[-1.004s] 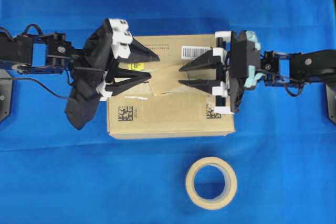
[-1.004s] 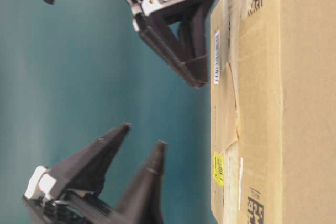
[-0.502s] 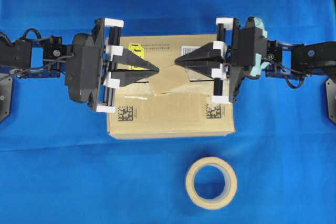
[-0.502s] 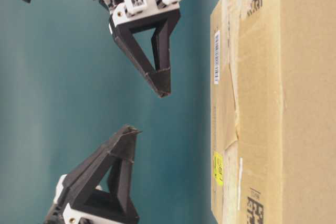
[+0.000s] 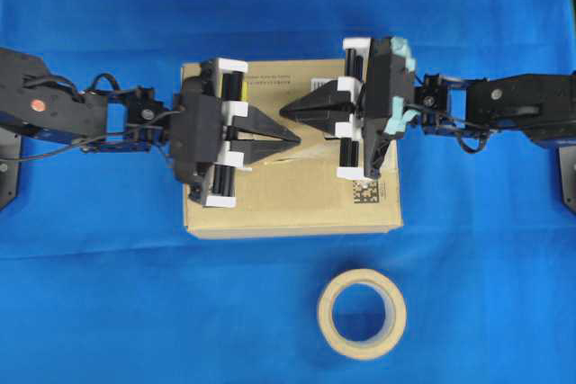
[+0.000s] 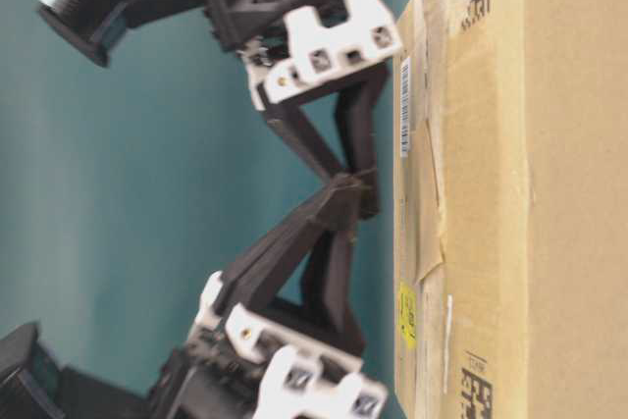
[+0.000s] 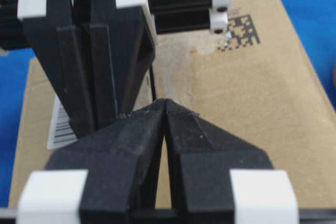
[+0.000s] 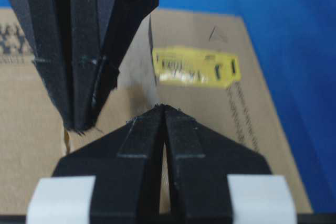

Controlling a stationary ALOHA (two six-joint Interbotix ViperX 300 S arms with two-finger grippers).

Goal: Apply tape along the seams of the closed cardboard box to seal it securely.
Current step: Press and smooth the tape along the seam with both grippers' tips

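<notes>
The box (image 5: 292, 193) is a brown rectangular carton of matte corrugated cardboard, resting on a blue cloth (image 5: 108, 294). Its top carries a yellow sticker (image 8: 197, 66), a white barcode label (image 7: 62, 124) and a black square code (image 5: 364, 192). The seam (image 7: 152, 85) is a thin dark line edged by pale torn residue. Both black, wedge-shaped grippers are closed and empty: left gripper (image 5: 295, 136) and right gripper (image 5: 284, 111) meet tip to tip above the seam at mid-box. A beige tape roll (image 5: 362, 314) lies near the box. The loose tape piece cannot be made out.
</notes>
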